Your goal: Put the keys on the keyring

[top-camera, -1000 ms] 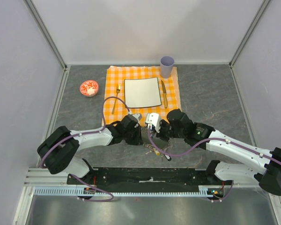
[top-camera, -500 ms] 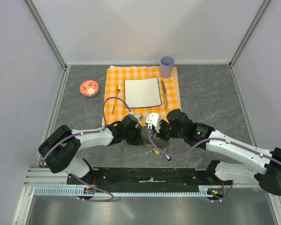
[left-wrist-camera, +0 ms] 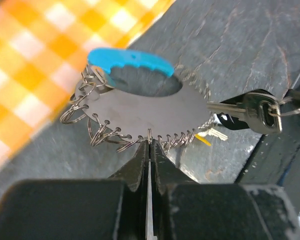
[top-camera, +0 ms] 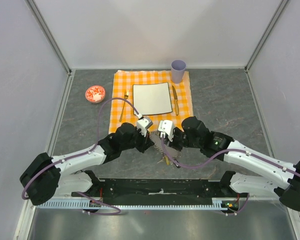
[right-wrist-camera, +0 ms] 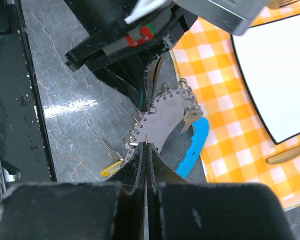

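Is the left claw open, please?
No, the left claw is shut, its jaws pinching the edge of the keyring.

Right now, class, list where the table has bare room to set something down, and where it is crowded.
Free: grey table right of the checked cloth; also the patch between red bowl and left arm. Crowded: in front of the cloth, where left gripper and right gripper pinch the keyring beside the keys.

Both arms are bent inward toward the frame's lower centre; left gripper (left-wrist-camera: 150, 146) and right gripper (right-wrist-camera: 146, 146) are pressed closed.
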Controlling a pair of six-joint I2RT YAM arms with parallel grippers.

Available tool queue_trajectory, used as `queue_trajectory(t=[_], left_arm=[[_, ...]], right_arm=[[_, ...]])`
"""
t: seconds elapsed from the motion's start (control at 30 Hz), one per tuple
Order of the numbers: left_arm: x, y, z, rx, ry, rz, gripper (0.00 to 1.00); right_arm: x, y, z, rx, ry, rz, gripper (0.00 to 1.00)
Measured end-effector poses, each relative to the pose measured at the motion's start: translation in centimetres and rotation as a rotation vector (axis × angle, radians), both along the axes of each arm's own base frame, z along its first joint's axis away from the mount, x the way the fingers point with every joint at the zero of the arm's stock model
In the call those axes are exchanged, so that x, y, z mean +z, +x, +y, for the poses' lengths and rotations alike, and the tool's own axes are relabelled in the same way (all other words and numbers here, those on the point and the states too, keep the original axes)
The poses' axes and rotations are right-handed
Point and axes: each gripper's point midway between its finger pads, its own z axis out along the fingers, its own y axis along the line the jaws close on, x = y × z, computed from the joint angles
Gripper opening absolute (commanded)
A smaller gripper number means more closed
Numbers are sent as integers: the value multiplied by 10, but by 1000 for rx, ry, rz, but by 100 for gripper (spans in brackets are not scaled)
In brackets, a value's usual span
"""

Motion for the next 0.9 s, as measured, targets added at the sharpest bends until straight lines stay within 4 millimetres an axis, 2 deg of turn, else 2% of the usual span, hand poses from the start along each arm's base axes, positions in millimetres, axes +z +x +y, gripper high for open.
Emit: queue_trajectory(t=[0.2, 0.33, 0.5, 0.67, 0.9], left_arm=[[46, 8, -19, -202, -106, -354, 2], [77, 2, -32, -345, -182, -569, 2], [97, -7, -39, -488, -229, -733, 2], [95, -15, -39, -586, -226, -779, 2], [96, -20, -41, -642, -210, -748, 2]], right_arm=[[31, -4, -8, -4, 62, -59, 0], [57, -4, -13, 0, 80, -103, 0], [76, -2, -21, 8, 45, -151, 0], [64, -2, -30, 16, -32, -156, 0], [41, -3, -27, 57, -108, -120, 0]])
